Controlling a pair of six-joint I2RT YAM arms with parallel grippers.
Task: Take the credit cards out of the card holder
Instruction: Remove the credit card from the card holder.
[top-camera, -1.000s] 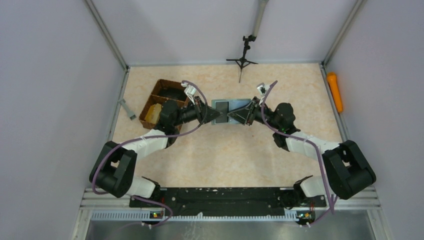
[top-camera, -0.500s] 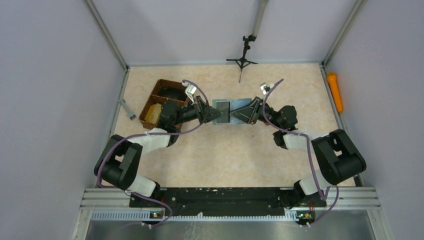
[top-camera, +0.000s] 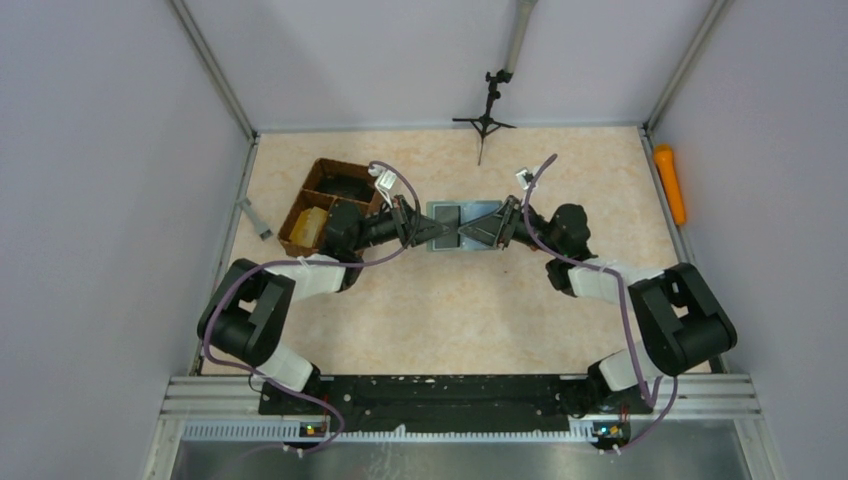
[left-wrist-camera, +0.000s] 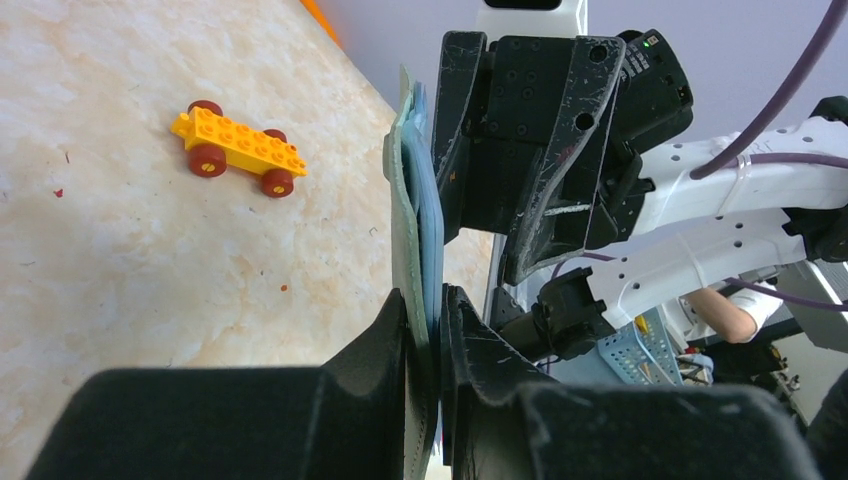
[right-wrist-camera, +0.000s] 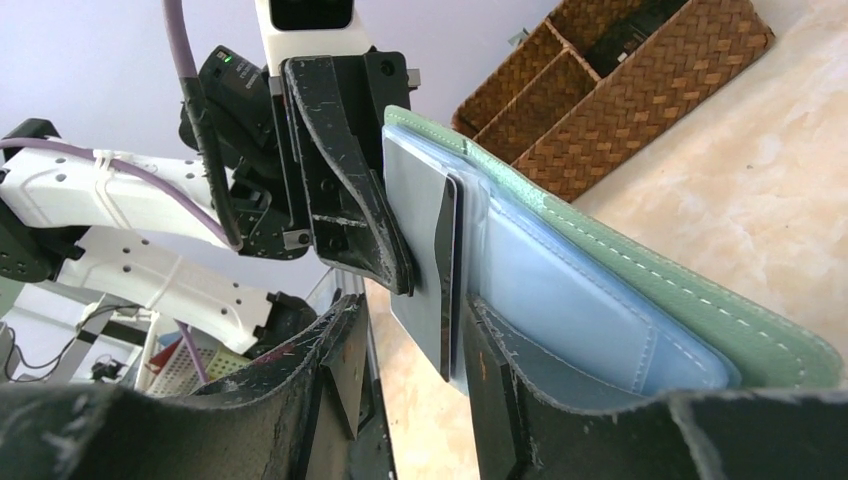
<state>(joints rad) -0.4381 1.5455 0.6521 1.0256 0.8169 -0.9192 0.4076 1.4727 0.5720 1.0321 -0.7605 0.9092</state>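
The card holder (top-camera: 478, 210) is lifted over the middle of the table, unfolded between my two grippers. My left gripper (left-wrist-camera: 430, 318) is shut on one edge of the card holder (left-wrist-camera: 408, 210), pinching its green cover and blue lining. In the right wrist view the card holder (right-wrist-camera: 650, 290) shows its blue inside, with the dark credit cards (right-wrist-camera: 425, 250) sticking out of a pocket. My right gripper (right-wrist-camera: 412, 320) is open around the cards' end: one finger lies against them, the other stands apart with a gap. From above, the left gripper (top-camera: 432, 232) and right gripper (top-camera: 468, 233) nearly meet.
A brown wicker tray (top-camera: 318, 190) with a yellow block (top-camera: 308, 224) stands at the back left, close behind my left arm. An orange object (top-camera: 669, 184) lies by the right wall. A small tripod (top-camera: 487, 115) stands at the back. A yellow toy car (left-wrist-camera: 238, 150) is on the table.
My right gripper's jaws have spread wider around the cards. Both arms' elbows have shifted a little; the card holder stays held in the same place.
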